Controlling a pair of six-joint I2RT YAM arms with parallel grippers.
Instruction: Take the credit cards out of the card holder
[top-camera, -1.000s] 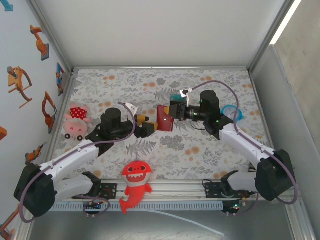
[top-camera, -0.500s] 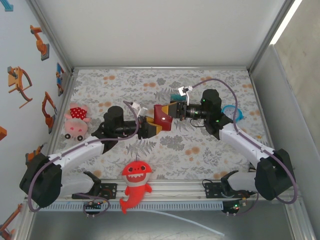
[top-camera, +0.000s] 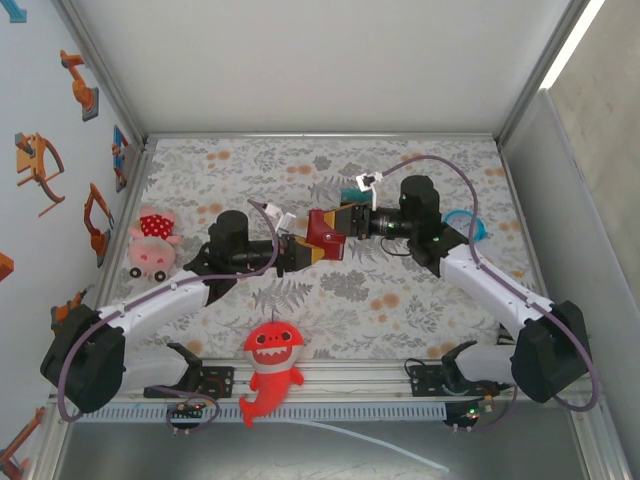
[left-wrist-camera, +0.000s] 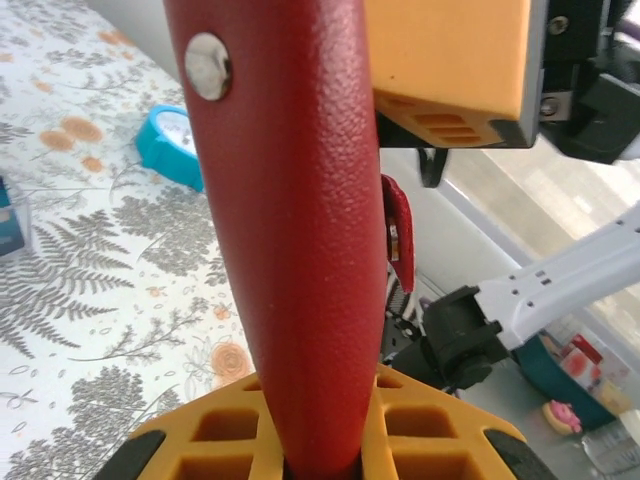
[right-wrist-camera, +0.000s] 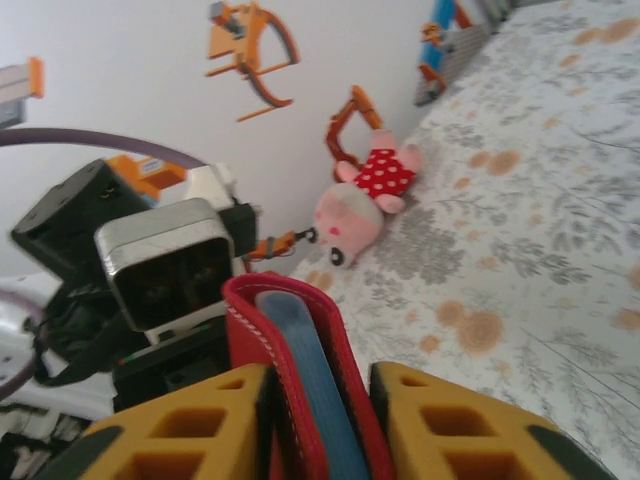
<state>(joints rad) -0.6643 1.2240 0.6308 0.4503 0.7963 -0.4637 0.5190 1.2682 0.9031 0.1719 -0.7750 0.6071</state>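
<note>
Since a second ago the left claw (top-camera: 300, 252) has been clenched on the card holder (top-camera: 326, 233), held above the middle of the surface (top-camera: 400, 310), clear of all edges. Whether the right claw (top-camera: 345, 222), set around it, grips cannot be told.

The far table (top-camera: 300, 165) lies open; pig toy (top-camera: 152, 243) and shark plush (top-camera: 270, 362) crowd left and front.

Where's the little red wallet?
In the top view the card holder is mid-table, beyond the red shark toy, pinched by the left gripper and sitting between the fingers of the right gripper.
</note>
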